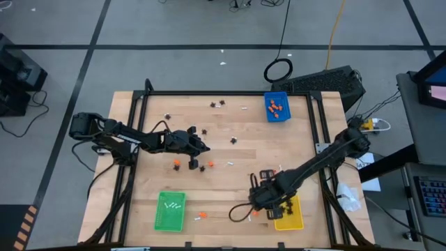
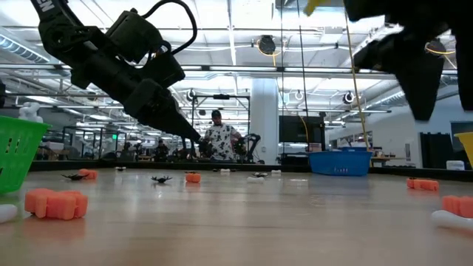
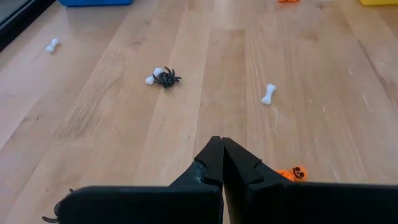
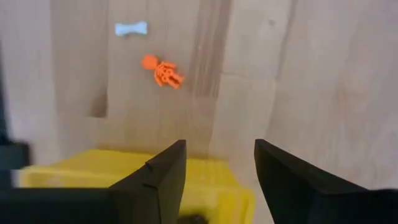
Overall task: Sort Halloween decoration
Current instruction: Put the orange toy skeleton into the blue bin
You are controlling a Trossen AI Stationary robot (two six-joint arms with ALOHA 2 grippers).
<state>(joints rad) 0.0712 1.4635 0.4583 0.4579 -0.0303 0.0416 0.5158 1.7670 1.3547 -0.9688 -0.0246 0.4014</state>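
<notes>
The right gripper (image 4: 217, 177) hangs over the yellow tray (image 4: 124, 171), its two dark wedge-shaped fingers partly open with nothing between them. Through the gap shows the tray's smooth plastic rim. Beyond the tray, on the pale grained wood of the table (image 4: 311, 74), lie an orange skeleton-like figure (image 4: 163, 71) and, a little farther out, a small white bone (image 4: 131, 28) with knobbed ends.

The left gripper (image 3: 222, 163) hovers low over the middle of the table, its fingers pressed together to a narrow point and holding nothing. Just beside its tip sits an orange pumpkin-faced lump (image 3: 297, 173). Ahead of it lies a white bone stick (image 3: 268, 94), and off to one side a black spider (image 3: 166, 78) with thin curled legs touches another white bone. A further bone (image 3: 52, 45) lies well apart near the table edge.

From above, the blue tray (image 1: 276, 107) at the far edge holds orange pieces, and the green mesh tray (image 1: 170, 210) at the near edge holds white sticks. More trinkets lie scattered across the boards between them.
</notes>
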